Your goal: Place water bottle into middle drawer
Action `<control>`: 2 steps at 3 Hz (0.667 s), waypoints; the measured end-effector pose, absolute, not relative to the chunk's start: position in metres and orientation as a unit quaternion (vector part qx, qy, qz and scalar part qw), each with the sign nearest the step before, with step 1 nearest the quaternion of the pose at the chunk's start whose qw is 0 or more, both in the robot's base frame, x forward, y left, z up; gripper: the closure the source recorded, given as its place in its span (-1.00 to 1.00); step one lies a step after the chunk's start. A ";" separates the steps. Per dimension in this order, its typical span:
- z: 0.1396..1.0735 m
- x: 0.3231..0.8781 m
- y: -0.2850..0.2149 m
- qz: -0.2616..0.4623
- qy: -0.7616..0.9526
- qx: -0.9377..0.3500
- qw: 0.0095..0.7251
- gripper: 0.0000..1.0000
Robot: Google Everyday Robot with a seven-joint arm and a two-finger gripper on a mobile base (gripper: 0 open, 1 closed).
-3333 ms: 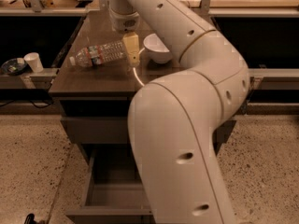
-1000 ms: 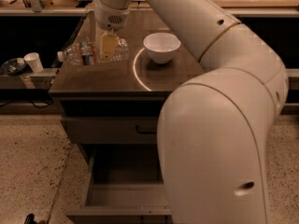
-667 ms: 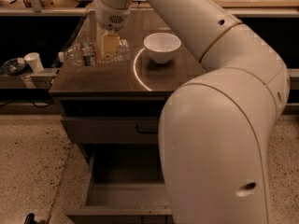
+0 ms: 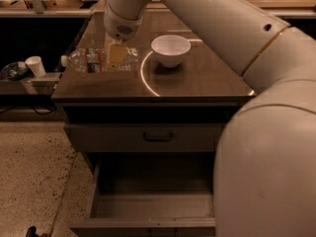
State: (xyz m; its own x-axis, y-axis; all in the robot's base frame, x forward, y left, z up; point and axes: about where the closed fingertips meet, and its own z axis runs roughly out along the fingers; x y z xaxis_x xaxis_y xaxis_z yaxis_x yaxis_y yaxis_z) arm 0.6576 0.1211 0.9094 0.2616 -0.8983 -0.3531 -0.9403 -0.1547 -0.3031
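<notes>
Currently, on the cabinet: the dark brown tabletop (image 4: 197, 83) carries a round white bowl (image 4: 170, 49) near its middle, with a thin pale arc (image 4: 144, 75) marked on the surface at the bowl's left. Off the cabinet, on a lower ledge (image 4: 42, 80) at far left, a small white paper cup (image 4: 35, 65) stands upright. Below the top sits a closed grey drawer front with a dark bar handle (image 4: 158, 137). Under that the wide shallow grey drawer (image 4: 148, 206) is pulled out, with its tray floor in view. My bulky white arm (image 4: 261, 147) crosses the right side and hides the drawer's right end and that corner of the cabinet.

The small clear crinkly plastic water bottle (image 4: 86, 60) is on its side at the tabletop's left part, white cap pointing left, its other end near the bowl but apart from it. My gripper (image 4: 116, 58) is down over the bottle's right half — directly on top of it. Whether it is clamped on the bottle or only set about it, I cannot tell.
</notes>
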 end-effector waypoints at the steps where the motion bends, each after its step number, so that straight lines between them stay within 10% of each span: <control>1: 0.911 0.608 0.127 0.059 0.619 -0.741 0.252 1.00; 2: 0.872 0.556 0.132 0.092 0.623 -0.744 0.223 1.00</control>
